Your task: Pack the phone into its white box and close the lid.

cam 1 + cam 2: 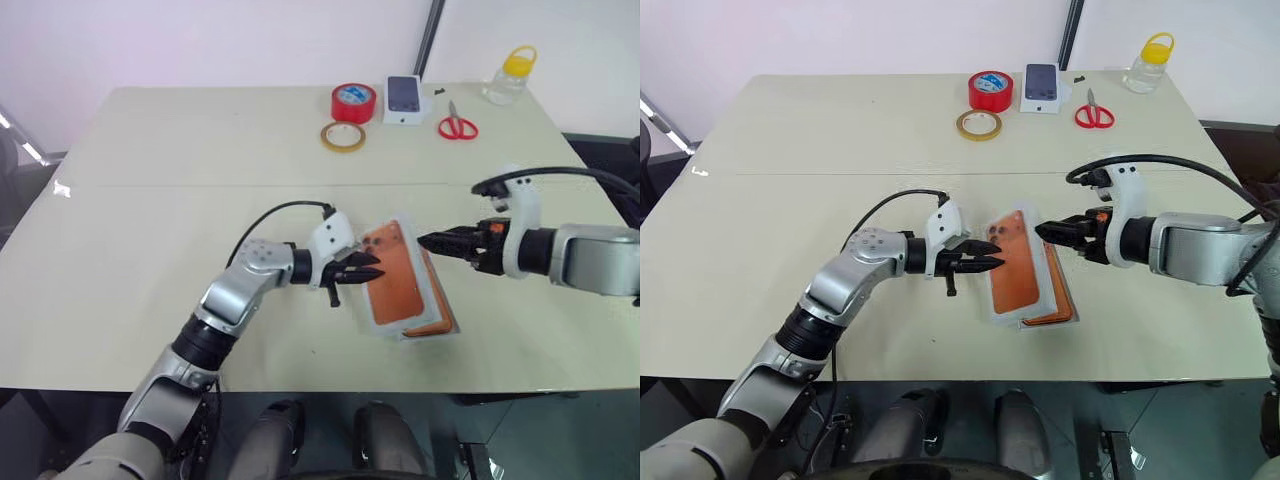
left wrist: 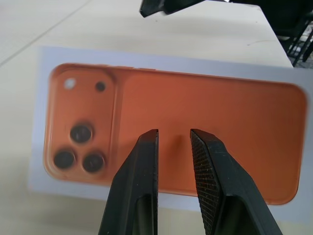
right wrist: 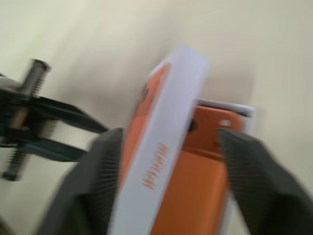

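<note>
The lid (image 1: 392, 278), white with an orange phone pictured on its top, lies tilted over the white box (image 3: 247, 110). The copper-orange phone (image 3: 208, 134) lies in that box, and its edge peeks out under the lid (image 1: 440, 322). My left gripper (image 1: 378, 266) points at the lid's left side, its fingers (image 2: 146, 161) a little apart with nothing between them. At the lid's far right corner my right gripper (image 1: 421, 240) is open. Its fingertips (image 3: 110, 147) stand wide on either side of the lid's wall (image 3: 156, 166), apart from it.
At the back of the cream table (image 1: 150, 250) lie a red tape roll (image 1: 353, 102), a tan tape ring (image 1: 342, 137), a small white box printed with a dark phone (image 1: 403, 100), red scissors (image 1: 457, 127) and a clear bottle with a yellow cap (image 1: 510, 75).
</note>
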You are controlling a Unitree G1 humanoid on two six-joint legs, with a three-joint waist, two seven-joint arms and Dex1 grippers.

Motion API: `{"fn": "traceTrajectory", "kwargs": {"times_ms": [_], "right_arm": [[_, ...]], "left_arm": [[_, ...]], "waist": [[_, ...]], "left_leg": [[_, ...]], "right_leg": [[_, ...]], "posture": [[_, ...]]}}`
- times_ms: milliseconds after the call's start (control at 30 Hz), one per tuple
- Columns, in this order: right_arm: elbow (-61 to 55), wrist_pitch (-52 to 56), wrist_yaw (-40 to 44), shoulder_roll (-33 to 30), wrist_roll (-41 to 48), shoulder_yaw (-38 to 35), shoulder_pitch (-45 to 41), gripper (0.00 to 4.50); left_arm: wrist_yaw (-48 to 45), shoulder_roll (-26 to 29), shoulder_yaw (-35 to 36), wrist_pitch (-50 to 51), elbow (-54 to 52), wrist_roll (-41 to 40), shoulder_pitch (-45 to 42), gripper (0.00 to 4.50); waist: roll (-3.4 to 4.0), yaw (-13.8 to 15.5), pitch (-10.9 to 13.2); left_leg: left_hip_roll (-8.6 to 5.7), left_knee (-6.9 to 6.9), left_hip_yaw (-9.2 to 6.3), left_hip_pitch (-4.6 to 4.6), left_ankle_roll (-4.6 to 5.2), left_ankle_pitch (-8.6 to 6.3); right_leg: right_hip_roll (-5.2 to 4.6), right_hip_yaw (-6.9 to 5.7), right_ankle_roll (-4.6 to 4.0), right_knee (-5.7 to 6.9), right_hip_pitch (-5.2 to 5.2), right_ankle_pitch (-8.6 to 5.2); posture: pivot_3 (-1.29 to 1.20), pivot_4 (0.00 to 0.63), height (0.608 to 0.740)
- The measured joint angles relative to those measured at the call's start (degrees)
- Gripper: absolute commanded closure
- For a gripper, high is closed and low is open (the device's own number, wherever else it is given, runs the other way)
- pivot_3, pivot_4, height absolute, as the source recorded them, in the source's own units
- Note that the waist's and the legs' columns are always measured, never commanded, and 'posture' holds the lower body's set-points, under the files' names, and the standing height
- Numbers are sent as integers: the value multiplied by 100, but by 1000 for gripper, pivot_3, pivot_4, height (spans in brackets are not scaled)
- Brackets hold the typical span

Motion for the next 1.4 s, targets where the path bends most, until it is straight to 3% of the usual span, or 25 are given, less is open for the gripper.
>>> {"fn": "traceTrajectory", "kwargs": {"times_ms": [100,367,567,767,1033,1400], "right_arm": [[-48,-14,593,-28,-831,90,0,4455],[-748,-738,2215,-504,-3659,1115,188,4490],[-833,-941,2917,-366,-4650,1358,332,4490],[-917,-944,3318,-84,-5135,1399,381,4490],[-1190,-781,3646,76,-5531,1398,499,4490],[-1396,-619,3931,102,-5877,1155,775,4490]], "left_arm": [[23,1,-8,15,2,37,0,3427],[217,397,357,44,38,47,-11,3427],[166,776,495,44,298,186,-149,3427],[-192,893,-21,-6,623,527,-186,3427],[-576,603,-498,-252,683,757,-402,3427],[-879,362,-533,-220,477,766,-396,3427]], "waist": [[0,1,0],[0,4,0],[0,18,0],[-1,19,1],[-1,16,1],[-1,18,1]], "left_leg": [[0,0,0,0,-5,3],[0,-1,0,-2,-11,6],[-1,-1,0,-3,-12,6],[-2,-1,0,-4,-12,6],[-2,-1,-1,-8,-12,6],[-2,2,-2,-8,-13,6]], "right_leg": [[0,0,0,0,-1,0],[0,2,1,0,-7,0],[-2,3,1,0,-7,0],[-2,3,0,0,-7,0],[-3,3,1,0,-10,0],[-3,2,1,1,-9,0]], "posture": [[0,150,740],[0,150,740],[0,150,740],[0,150,740],[0,150,740],[0,150,740]]}}
